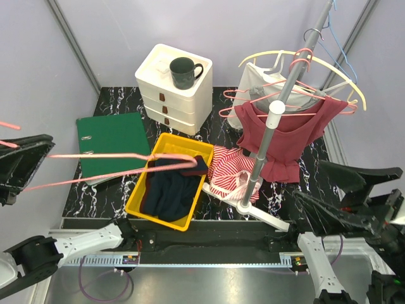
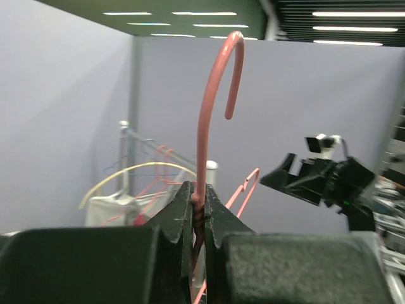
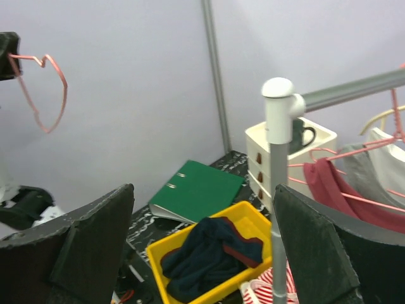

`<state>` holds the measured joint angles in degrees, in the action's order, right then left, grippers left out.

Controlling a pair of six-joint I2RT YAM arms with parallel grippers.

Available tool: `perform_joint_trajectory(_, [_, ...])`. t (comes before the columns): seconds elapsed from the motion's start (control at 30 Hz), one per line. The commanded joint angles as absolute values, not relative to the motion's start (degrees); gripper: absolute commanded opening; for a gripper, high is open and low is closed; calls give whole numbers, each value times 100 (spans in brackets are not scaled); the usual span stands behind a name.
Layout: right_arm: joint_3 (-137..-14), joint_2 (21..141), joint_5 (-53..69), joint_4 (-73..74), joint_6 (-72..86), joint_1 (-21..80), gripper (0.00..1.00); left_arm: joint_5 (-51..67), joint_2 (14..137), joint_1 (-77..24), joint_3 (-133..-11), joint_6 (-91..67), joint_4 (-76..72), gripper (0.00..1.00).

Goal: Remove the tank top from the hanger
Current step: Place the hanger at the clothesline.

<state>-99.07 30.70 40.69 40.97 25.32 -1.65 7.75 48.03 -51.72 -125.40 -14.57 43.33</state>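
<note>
Left claw clamps the pink wire hanger, pointing right toward the crumpled navy tank top; right claw gapes empty.

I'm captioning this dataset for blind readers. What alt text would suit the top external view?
The left gripper holds a bare pink wire hanger out over a yellow plastic bin, where a dark navy garment lies crumpled. The right gripper is open at the lower right, beside a grey metal rack hung with a maroon sleeveless top.
</note>
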Motion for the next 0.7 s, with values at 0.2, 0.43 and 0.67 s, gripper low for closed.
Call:
perform_joint_trajectory(0.2, [-10354,3164,4869,3990,3542,-149,99,3295,5924,-5177,-12139,-2759,2849,0])
perform_joint_trajectory(0.43, [-10064,2997,5317,4113,3472,-167,97,3050,5845,-5168,-11155,-3050,2154,0])
perform_joint_trajectory(0.67, [-9897,3006,5923,4096,3410,-316,93,3103,6020,-5185,-11030,-3260,1969,0])
